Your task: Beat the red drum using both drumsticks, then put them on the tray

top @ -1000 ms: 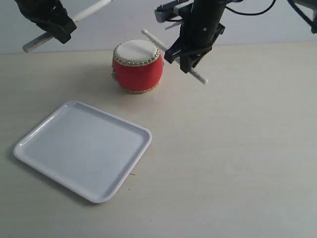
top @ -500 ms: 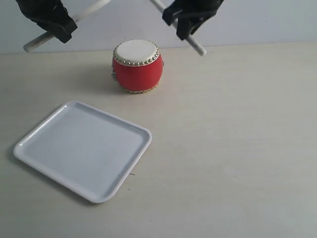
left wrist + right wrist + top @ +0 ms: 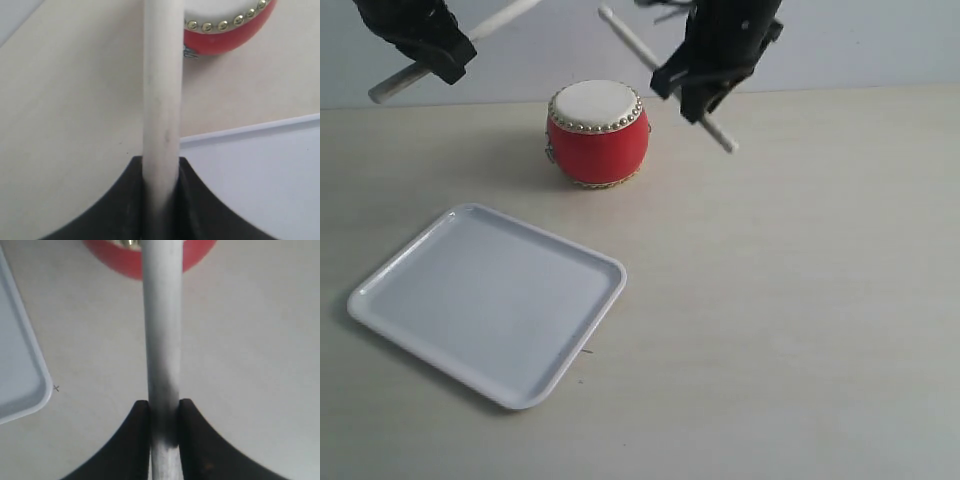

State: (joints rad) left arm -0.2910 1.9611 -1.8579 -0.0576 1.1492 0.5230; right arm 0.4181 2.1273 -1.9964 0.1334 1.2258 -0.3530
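The red drum stands upright at the back of the table, with its cream top facing up. My left gripper hangs up and to the left of it, shut on one of the drumsticks, which slants up toward the drum. In the left wrist view that stick runs out from the gripper past the drum's rim. My right gripper is just right of the drum, shut on the other drumstick, whose tip is raised above the drum. The white tray lies empty at the front left.
A pale wall runs along the table's far edge, close behind the drum. The tray's corner and the drum's red side show in the right wrist view, beside the stick and the gripper.
My right gripper swung up with its drumstick, then came part of the way back down beside the drum. The stick's tip now stands higher than a second ago. The left arm has not moved.
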